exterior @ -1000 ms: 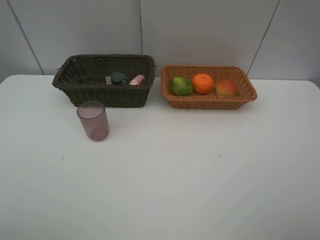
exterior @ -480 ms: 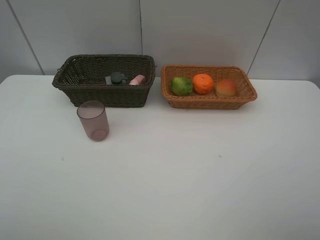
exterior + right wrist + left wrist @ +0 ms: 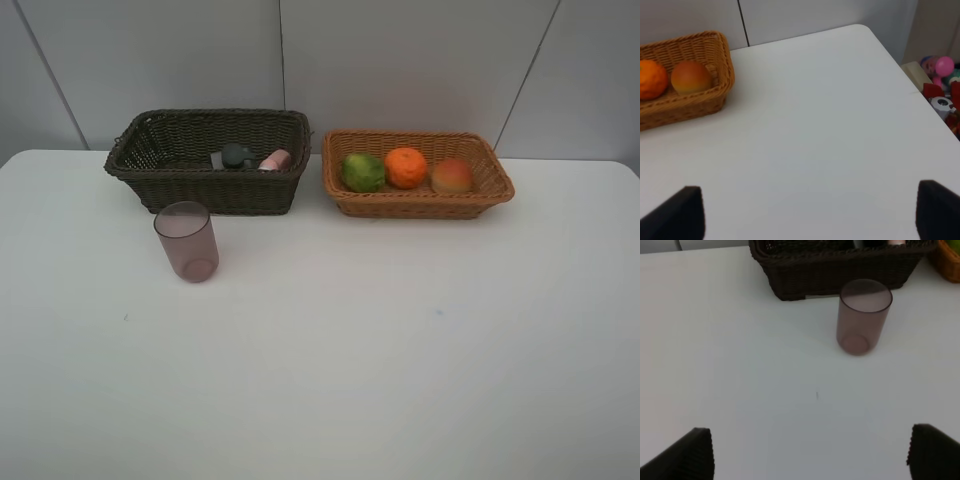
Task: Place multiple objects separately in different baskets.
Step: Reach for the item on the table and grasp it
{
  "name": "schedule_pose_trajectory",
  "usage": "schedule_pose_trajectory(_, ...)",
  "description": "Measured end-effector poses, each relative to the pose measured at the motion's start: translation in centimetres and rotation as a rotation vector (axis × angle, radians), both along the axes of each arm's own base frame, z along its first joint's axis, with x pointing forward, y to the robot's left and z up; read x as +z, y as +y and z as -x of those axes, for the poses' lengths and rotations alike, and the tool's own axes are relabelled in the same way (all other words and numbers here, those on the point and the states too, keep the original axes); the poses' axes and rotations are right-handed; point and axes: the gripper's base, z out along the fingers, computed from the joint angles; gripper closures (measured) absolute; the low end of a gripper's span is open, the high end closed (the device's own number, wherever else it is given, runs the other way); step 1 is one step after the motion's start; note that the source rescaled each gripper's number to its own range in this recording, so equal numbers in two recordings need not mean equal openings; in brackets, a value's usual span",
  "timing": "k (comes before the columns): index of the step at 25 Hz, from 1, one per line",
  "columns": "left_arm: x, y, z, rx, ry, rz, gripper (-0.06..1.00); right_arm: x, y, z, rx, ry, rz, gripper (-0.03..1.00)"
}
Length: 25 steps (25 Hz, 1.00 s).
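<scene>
A translucent pink-mauve cup (image 3: 186, 241) (image 3: 863, 316) stands upright on the white table just in front of the dark brown basket (image 3: 150, 178) (image 3: 805, 275). Inside that basket lie a dark green-black bottle (image 3: 236, 155) and a pink bottle (image 3: 275, 159). The light tan basket (image 3: 480, 195) (image 3: 715, 95) holds a green fruit (image 3: 362, 172), an orange (image 3: 405, 167) (image 3: 651, 79) and a red-orange fruit (image 3: 452, 176) (image 3: 690, 77). My left gripper (image 3: 810, 452) is open, well back from the cup, with nothing between its fingers. My right gripper (image 3: 810, 212) is open over bare table, away from the tan basket.
The white table (image 3: 400, 350) ends at its right edge (image 3: 910, 75), beyond which several colourful toys (image 3: 942, 85) lie below. A grey panelled wall stands behind the baskets. Neither arm shows in the high view.
</scene>
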Motion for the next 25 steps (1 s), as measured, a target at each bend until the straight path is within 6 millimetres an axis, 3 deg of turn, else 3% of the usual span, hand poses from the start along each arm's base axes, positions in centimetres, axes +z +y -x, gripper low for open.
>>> schedule_pose_trajectory(3, 0.2, -0.1, -1.0, 0.0, 0.06, -0.005, -0.06, 0.0, 0.0, 0.0, 0.0, 0.0, 0.0, 0.11)
schedule_pose_trajectory(6, 1.9, -0.3, -3.5, 0.0, 0.067, -0.006, -0.06, 0.0, 0.0, 0.0, 0.0, 0.0, 0.0, 0.11)
schedule_pose_trajectory(10, 4.3, -0.7, -8.2, -0.002, 0.11, -0.012, -0.06, 0.0, 0.0, 0.0, 0.0, 0.0, 0.0, 0.11)
schedule_pose_trajectory(14, 4.5, -1.5, -14.1, -0.039, 0.276, -0.052, -0.06, 0.0, 0.0, 0.0, 0.0, 0.0, 0.0, 0.11)
schedule_pose_trajectory(19, 2.5, -5.1, -21.5, -0.212, 0.503, -0.154, -0.06, 0.0, 0.0, 0.0, 0.0, 0.0, 0.0, 0.11)
schedule_pose_trajectory(25, -0.5, -11.2, -27.7, -0.392, 0.656, -0.256, -0.06, 0.0, 0.0, 0.0, 0.0, 0.0, 0.0, 0.11)
